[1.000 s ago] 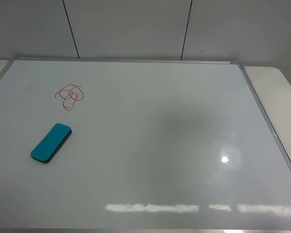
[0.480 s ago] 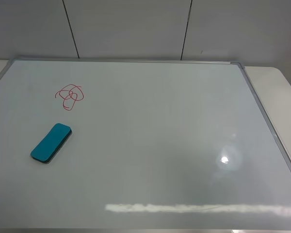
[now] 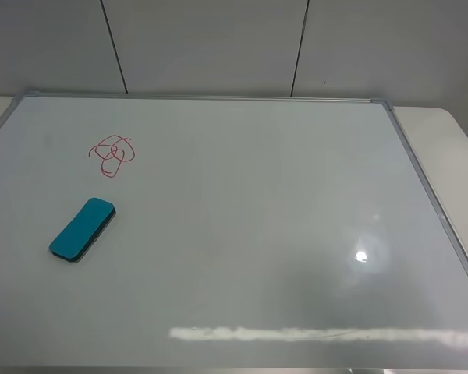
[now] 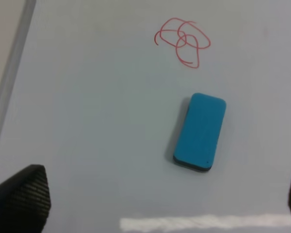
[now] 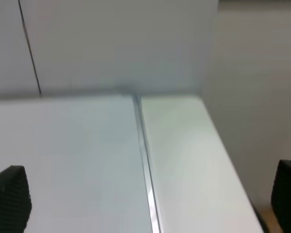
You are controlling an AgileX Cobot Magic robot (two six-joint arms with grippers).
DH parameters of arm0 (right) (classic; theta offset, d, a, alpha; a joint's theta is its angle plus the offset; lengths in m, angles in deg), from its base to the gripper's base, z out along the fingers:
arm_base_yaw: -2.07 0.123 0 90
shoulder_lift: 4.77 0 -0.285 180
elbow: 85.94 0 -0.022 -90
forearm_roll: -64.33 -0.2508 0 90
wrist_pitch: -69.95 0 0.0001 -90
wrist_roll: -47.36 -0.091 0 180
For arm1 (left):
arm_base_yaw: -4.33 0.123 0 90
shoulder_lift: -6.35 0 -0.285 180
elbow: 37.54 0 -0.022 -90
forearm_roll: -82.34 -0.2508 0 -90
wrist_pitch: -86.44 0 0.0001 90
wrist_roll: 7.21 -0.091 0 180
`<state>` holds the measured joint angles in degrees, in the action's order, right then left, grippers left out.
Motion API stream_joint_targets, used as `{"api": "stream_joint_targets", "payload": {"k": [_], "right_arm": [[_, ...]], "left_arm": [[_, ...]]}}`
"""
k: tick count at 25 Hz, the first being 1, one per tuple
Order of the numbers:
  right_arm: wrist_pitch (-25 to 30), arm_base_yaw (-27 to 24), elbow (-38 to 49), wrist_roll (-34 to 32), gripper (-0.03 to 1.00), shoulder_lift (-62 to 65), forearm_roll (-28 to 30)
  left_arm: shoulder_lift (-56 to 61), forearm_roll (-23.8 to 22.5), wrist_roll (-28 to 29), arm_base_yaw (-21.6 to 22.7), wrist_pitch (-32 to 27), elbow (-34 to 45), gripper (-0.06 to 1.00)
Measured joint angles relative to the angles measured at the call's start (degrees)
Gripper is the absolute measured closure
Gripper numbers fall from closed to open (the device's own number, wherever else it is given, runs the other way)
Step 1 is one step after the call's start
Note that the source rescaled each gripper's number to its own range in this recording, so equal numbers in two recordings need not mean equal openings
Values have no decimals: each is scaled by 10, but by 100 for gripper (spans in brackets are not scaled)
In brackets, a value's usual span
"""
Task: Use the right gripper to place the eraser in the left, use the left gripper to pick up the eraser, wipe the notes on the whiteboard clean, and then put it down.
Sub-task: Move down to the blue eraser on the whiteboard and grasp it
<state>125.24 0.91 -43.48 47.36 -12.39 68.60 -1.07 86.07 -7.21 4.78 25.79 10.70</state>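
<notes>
The teal-blue eraser [image 3: 83,227] lies flat on the whiteboard [image 3: 242,195] at the left, a little nearer than the red notes [image 3: 112,153]. Neither arm shows in the exterior high view. In the left wrist view the left gripper [image 4: 160,199] hangs above the board, jaws wide apart and empty, short of the eraser [image 4: 200,131], with the notes [image 4: 183,40] beyond it. In the right wrist view the right gripper [image 5: 148,196] is open and empty over the board's right frame [image 5: 145,160], far from the eraser.
The whiteboard's thin silver frame [image 3: 426,187] borders a cream tabletop strip [image 3: 456,156] on the right. A white panelled wall [image 3: 218,47] stands behind the board. Ceiling lights glare on the board near its front edge [image 3: 320,335].
A faint shadow over the middle of the board has slid toward the near edge. The eraser and the notes have not moved.
</notes>
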Motion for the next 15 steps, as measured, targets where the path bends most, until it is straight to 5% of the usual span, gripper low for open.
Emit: {"api": "stream_joint_targets", "payload": {"k": [7,15], "right_arm": [[54,0,51,0,-3,0,-14],[54,0,58,0,-3,0,-19]], "left_arm": [[0,0,0,0,0,0,-6],[0,0,0,0,0,0,-6]]}}
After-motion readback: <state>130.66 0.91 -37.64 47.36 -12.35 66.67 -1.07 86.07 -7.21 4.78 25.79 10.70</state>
